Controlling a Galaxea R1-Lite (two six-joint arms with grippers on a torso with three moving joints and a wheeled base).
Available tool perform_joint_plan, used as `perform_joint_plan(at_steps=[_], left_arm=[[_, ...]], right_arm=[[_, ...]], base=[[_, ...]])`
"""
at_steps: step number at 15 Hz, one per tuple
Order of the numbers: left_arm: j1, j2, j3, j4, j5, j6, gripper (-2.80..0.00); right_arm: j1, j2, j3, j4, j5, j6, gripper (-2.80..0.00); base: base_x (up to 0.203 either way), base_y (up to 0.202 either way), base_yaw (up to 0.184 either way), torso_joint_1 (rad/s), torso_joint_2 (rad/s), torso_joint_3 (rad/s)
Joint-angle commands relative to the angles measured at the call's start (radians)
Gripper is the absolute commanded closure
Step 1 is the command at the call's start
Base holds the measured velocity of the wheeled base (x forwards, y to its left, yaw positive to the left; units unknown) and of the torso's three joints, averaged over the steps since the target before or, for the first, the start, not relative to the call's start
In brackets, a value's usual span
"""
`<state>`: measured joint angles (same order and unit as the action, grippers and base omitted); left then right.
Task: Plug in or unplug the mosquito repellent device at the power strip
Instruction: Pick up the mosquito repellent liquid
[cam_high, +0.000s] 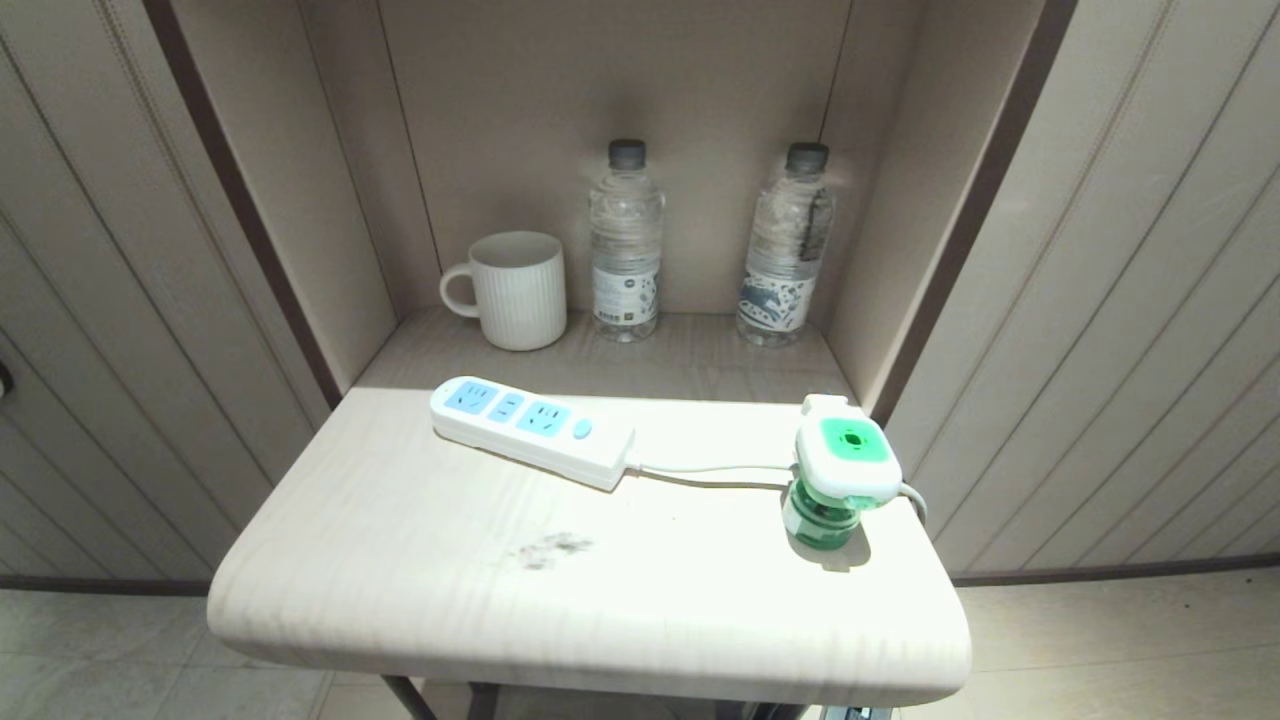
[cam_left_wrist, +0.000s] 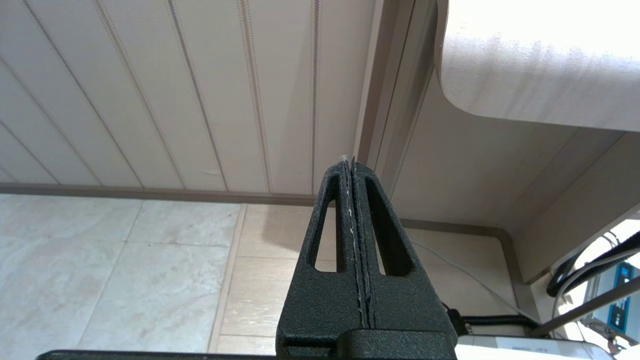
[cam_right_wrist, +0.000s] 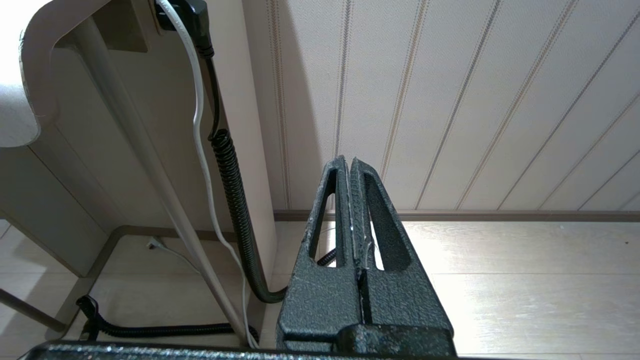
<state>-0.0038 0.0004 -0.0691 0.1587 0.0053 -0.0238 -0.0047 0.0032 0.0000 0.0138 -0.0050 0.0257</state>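
The mosquito repellent device (cam_high: 846, 472), a white head with a green patch over a green bottle, stands upright on the right side of the light wooden table (cam_high: 420, 590), unplugged. The white power strip (cam_high: 530, 431) with light-blue sockets lies flat left of it, and its white cord (cam_high: 710, 468) runs behind the device. Neither gripper shows in the head view. My left gripper (cam_left_wrist: 350, 161) hangs shut and empty below the table, level with the floor. Beside the table's right side, my right gripper (cam_right_wrist: 346, 161) is also shut on nothing.
A white ribbed mug (cam_high: 514, 290) and two clear water bottles (cam_high: 626, 243) (cam_high: 789, 247) stand at the back of the alcove. Panelled walls flank the alcove. A black coiled cable (cam_right_wrist: 235, 200) and a white cord (cam_right_wrist: 200, 130) hang under the table.
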Motion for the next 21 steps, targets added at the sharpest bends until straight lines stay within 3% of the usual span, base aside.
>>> perform_joint_plan(at_steps=[1, 7, 10, 15, 21], left_arm=[[-0.001, 0.001, 0.0, 0.001, -0.001, -0.001, 0.0], [0.001, 0.001, 0.0, 0.001, 0.001, -0.001, 0.0], [0.0, 0.001, 0.0, 0.001, 0.001, -0.001, 0.0], [-0.001, 0.001, 0.0, 0.001, 0.001, -0.001, 0.0], [0.001, 0.001, 0.0, 0.001, 0.001, -0.001, 0.0]], right_arm=[[0.0, 0.0, 0.0, 0.0, 0.0, -0.001, 0.0], [0.0, -0.003, -0.009, 0.003, 0.005, -0.054, 0.0], [0.0, 0.028, -0.145, 0.036, 0.054, -0.062, 0.0], [0.0, 0.307, -0.375, 0.069, 0.112, -0.057, 0.0], [0.007, 0.698, -0.594, -0.084, 0.165, -0.051, 0.0]], base=[[0.0, 0.0, 0.0, 0.0, 0.0, 0.0], [0.0, 0.0, 0.0, 0.0, 0.0, 0.0], [0.0, 0.0, 0.0, 0.0, 0.0, 0.0], [0.0, 0.0, 0.0, 0.0, 0.0, 0.0], [0.0, 0.0, 0.0, 0.0, 0.0, 0.0]])
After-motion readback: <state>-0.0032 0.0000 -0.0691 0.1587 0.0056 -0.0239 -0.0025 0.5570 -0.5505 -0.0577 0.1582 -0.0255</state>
